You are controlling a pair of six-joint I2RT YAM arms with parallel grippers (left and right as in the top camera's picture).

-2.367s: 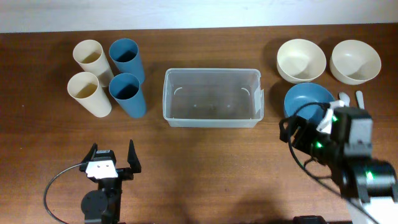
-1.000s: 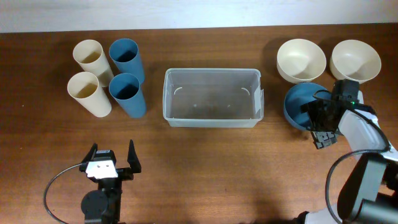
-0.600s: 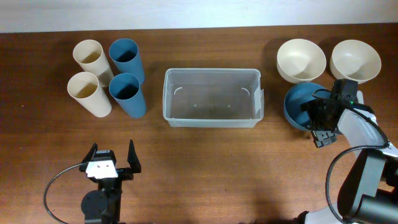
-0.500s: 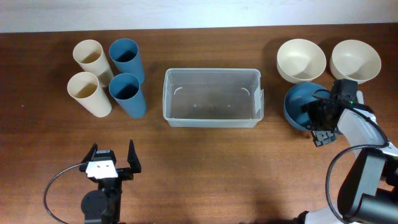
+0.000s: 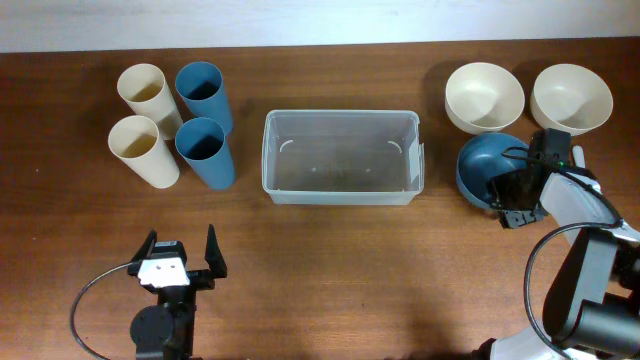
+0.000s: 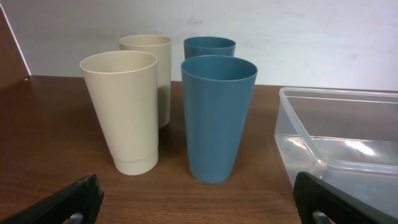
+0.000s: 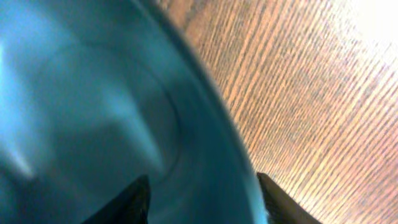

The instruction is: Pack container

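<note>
The container (image 5: 340,116) is a clear rectangular bin standing empty at the table's middle; its near corner (image 6: 339,98) shows at the right of the left wrist view. A blue bowl (image 5: 483,166) sits to its right. My right gripper (image 5: 505,192) is at that bowl's right rim, with one finger inside and one outside. In the right wrist view the blue bowl (image 7: 93,112) fills the left half or so of the frame and the right gripper (image 7: 202,200) straddles its rim, jaws partly closed; contact is unclear. My left gripper (image 5: 181,246) rests wide open and empty near the front edge, facing the cups, and the left gripper (image 6: 199,202) holds nothing.
Two cream cups (image 5: 143,92) (image 5: 140,148) and two blue cups (image 5: 203,90) (image 5: 205,150) stand left of the container. Two cream bowls (image 5: 484,96) (image 5: 571,98) sit behind the blue bowl. In the left wrist view the nearest blue cup (image 6: 217,118) stands straight ahead.
The right gripper's jaws have narrowed around the blue bowl's right rim and shifted slightly. The bowl, container and left arm have not moved.
</note>
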